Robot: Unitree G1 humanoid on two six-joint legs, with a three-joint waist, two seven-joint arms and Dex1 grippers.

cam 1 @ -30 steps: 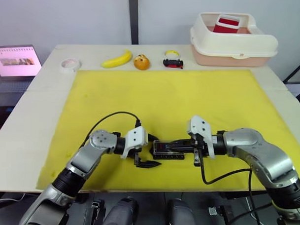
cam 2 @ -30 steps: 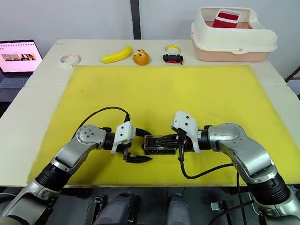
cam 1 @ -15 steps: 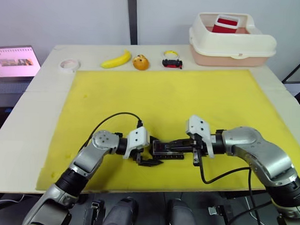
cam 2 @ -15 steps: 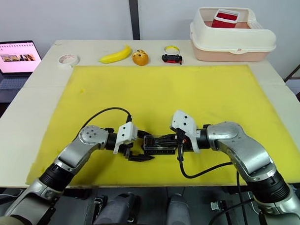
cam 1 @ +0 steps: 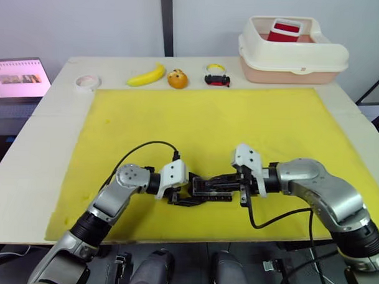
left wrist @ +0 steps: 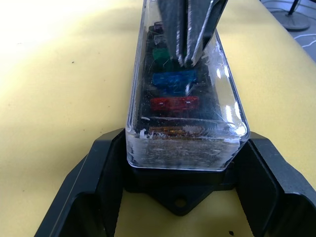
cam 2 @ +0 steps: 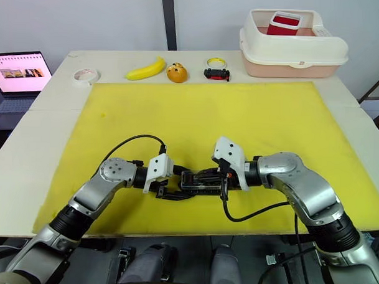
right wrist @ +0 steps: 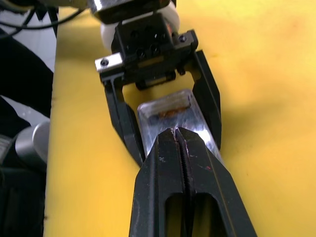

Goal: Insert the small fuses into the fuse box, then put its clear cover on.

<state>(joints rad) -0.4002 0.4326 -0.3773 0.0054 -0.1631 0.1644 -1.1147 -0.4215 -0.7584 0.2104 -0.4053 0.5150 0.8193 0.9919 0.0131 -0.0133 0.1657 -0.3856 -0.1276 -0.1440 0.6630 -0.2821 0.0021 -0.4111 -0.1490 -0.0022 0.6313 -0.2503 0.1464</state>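
We braced the fuse box (left wrist: 178, 195) on the yellow mat (cam 1: 209, 118) between the open left gripper (cam 1: 186, 197); the closed right gripper (right wrist: 178, 136) pressed the clear cover (left wrist: 185, 111) down (fuses inside).

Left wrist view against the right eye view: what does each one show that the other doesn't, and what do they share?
Left wrist view alone: the small fuses seated in rows under the clear cover, green, blue and red readable.

Right eye view alone: the banana, the tape roll, the toy car, the cream tub and the laptop.

Both: the fuse box on the yellow mat, the left gripper open around its end, the right gripper shut, tips on the cover.
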